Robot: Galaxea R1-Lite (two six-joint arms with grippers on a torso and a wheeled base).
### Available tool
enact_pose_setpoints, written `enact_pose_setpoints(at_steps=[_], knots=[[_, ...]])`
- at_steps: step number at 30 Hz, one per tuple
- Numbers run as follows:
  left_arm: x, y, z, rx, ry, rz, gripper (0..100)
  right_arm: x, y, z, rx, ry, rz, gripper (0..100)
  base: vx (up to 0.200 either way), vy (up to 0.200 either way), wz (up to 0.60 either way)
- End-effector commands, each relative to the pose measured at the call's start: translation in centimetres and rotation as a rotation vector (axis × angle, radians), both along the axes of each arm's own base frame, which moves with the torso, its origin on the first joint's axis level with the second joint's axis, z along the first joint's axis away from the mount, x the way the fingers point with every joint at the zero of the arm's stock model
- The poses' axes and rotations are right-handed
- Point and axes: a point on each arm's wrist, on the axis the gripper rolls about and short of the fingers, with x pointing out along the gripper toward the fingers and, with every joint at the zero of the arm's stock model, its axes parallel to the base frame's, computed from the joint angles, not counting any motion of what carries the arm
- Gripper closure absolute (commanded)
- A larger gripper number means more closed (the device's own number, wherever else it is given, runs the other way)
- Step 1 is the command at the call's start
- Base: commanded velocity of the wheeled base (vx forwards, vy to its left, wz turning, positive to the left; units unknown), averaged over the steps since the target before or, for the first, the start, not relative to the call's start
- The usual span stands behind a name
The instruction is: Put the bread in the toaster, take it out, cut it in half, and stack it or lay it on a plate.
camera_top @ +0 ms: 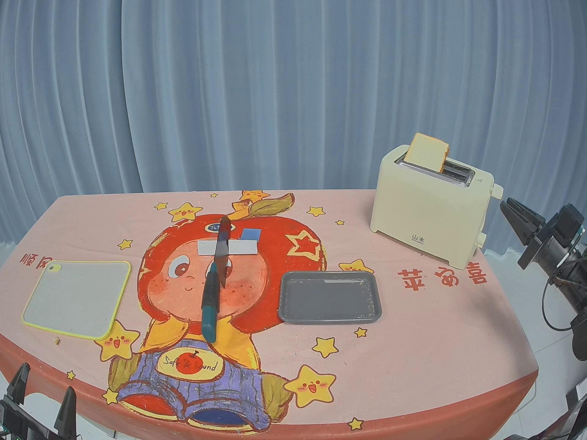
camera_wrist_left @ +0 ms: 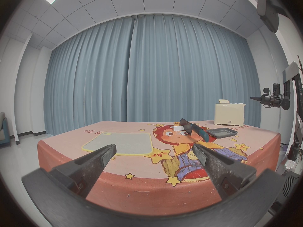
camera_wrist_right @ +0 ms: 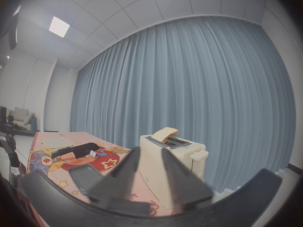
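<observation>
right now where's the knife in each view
Head view: knife mid-table, between the cutting board and the tray.
Left wrist view: knife between the cutting board and the tray.
Right wrist view: knife just beyond the tray.
Shared landmark: the toaster with bread sticking up.

Findings, head view. A cream toaster [camera_top: 431, 215] stood at the far right of the table [camera_top: 428, 349]. One slice of bread [camera_top: 427, 151] rose out of its slot, slightly tilted. A grey plate [camera_top: 330, 297] lay near the middle, apart from the toaster. Left of the plate lay a knife [camera_top: 211, 288], handle toward the robot and blade propped on a white block [camera_top: 241, 247]. A cutting board [camera_top: 78, 299] lay flat at the table's left. The left gripper [camera_top: 47, 379] hung off the near-left corner, fingers apart. The right gripper [camera_top: 509, 208] was beyond the right edge, near the toaster but not touching it.
</observation>
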Motion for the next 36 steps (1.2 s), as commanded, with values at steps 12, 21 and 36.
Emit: enact_pose_setpoints(at_steps=[12,21,36], knots=[[0.0,0.0,-0.5,0.0,0.001,0.0,0,-0.1,0.7,-0.1,0.002,-0.001,0.037,0,0.0,0.0,0.0],[0.0,0.0,-0.5,0.0,0.001,0.0,0,-1.4,0.7,0.1,0.017,-0.001,0.041,0,0.0,0.0,0.0],[0.0,0.0,-0.5,0.0,0.003,-0.001,0,-2.8,0.1,-0.5,0.182,0.086,-0.066,0,0.0,0.0,0.0]])
